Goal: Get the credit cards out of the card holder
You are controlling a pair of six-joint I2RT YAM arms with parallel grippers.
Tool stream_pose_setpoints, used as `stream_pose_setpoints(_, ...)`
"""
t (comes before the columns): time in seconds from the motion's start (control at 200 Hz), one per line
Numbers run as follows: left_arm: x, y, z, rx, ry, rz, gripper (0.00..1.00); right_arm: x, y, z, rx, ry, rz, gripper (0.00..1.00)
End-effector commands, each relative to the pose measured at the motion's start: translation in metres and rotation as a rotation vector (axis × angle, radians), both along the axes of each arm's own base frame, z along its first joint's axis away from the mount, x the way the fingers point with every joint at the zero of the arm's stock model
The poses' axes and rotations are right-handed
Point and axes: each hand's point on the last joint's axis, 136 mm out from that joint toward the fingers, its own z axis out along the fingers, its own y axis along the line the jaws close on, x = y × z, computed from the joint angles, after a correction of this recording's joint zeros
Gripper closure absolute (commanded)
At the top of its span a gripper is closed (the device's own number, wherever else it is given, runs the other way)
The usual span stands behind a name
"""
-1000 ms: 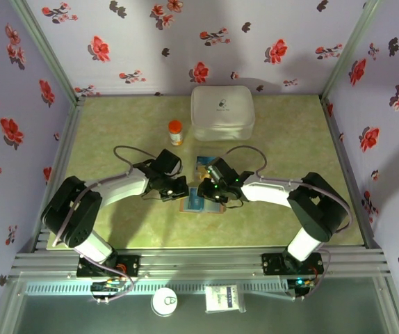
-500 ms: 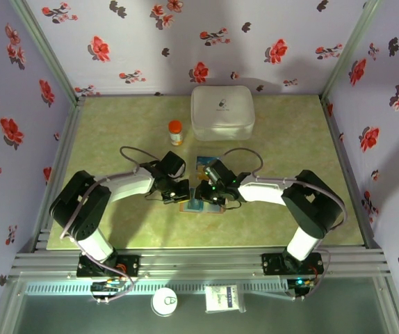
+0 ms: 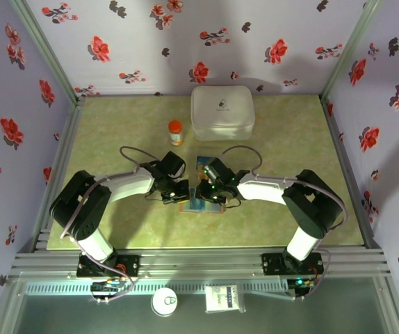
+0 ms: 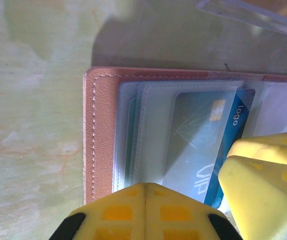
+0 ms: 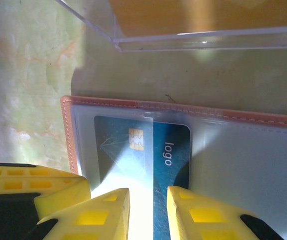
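The brown card holder (image 3: 213, 207) lies open on the green table between both arms. Its stitched border (image 4: 101, 135) frames clear sleeves. A blue credit card (image 5: 171, 150) with a chip and "logo" sticks halfway out of one sleeve. A teal sliver (image 4: 132, 145) shows behind another sleeve. My left gripper (image 4: 144, 186) is shut, its tip pressed on the sleeves near the holder's edge (image 3: 184, 195). My right gripper (image 5: 148, 200) is open, its two yellow fingers standing over the blue card's lower edge, close beside the left one (image 3: 203, 193).
A clear plastic box (image 5: 193, 25) lies just beyond the holder (image 3: 205, 164). Farther back stand a small orange-capped bottle (image 3: 176, 132) and a large white rounded case (image 3: 222, 113). Floral walls close in the table on three sides.
The left arm has pulled its elbow in and its gripper has edged right onto the holder. The right gripper has crept slightly left. Little has moved in the last half second.
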Motion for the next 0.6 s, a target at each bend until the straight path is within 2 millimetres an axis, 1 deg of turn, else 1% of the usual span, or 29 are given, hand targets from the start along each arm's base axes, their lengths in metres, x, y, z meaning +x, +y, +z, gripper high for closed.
stream_pose_setpoints(0.0, -0.001, 0.003, 0.004, 0.009, -0.015, -0.016, 1.00, -0.001, 0.000, 0.005, -0.025, -0.018, 0.018, 0.74)
stream_pose_setpoints(0.195, 0.000, -0.007, 0.015, -0.046, -0.022, -0.025, 1.00, 0.001, -0.003, 0.017, -0.012, -0.049, 0.006, 0.74)
stream_pose_setpoints(0.315, 0.000, -0.011, 0.019, -0.058, -0.026, -0.034, 1.00, 0.000, -0.006, 0.017, -0.016, -0.050, 0.000, 0.73)
stream_pose_setpoints(0.445, -0.001, -0.014, 0.017, -0.060, -0.020, -0.043, 1.00, 0.000, -0.006, 0.015, -0.009, -0.049, -0.007, 0.73)
stream_pose_setpoints(0.595, -0.004, -0.014, 0.008, -0.045, -0.002, -0.047, 1.00, 0.001, -0.011, 0.013, -0.015, -0.052, -0.022, 0.73)
